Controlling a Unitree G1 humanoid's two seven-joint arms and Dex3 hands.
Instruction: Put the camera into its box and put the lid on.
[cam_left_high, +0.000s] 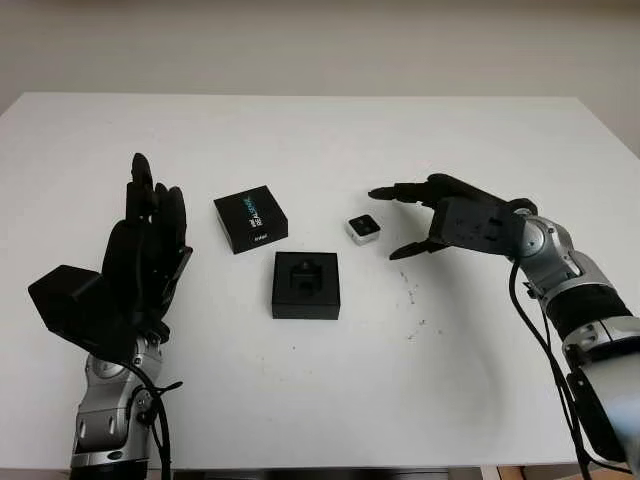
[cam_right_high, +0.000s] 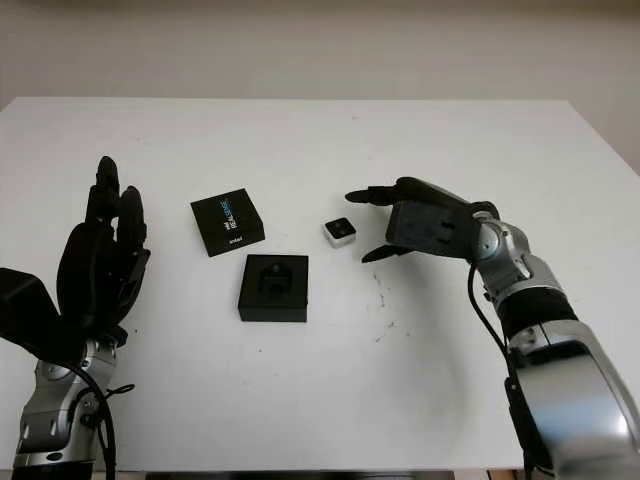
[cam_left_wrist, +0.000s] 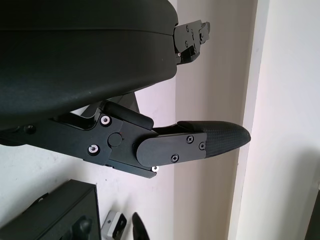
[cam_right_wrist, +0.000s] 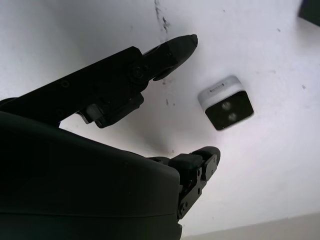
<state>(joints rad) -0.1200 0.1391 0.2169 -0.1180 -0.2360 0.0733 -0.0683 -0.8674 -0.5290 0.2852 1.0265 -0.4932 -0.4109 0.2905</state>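
Note:
A small white camera (cam_left_high: 363, 228) with a black face lies on the white table, just right of centre. My right hand (cam_left_high: 400, 220) hovers open immediately to its right, fingers reaching toward it without touching; the right wrist view shows the camera (cam_right_wrist: 225, 103) just past the fingertips (cam_right_wrist: 186, 41). The open black box (cam_left_high: 306, 284), with its moulded insert, sits in front of the camera and to its left. The black lid (cam_left_high: 250, 219), printed with blue lettering, lies behind and left of the box. My left hand (cam_left_high: 148, 245) is raised upright and open at the left, holding nothing.
The white table (cam_left_high: 330, 400) runs to a far edge against a pale wall. Small dark specks mark the surface right of the box. The left wrist view catches a corner of the box (cam_left_wrist: 60, 215) and the camera (cam_left_wrist: 114, 225).

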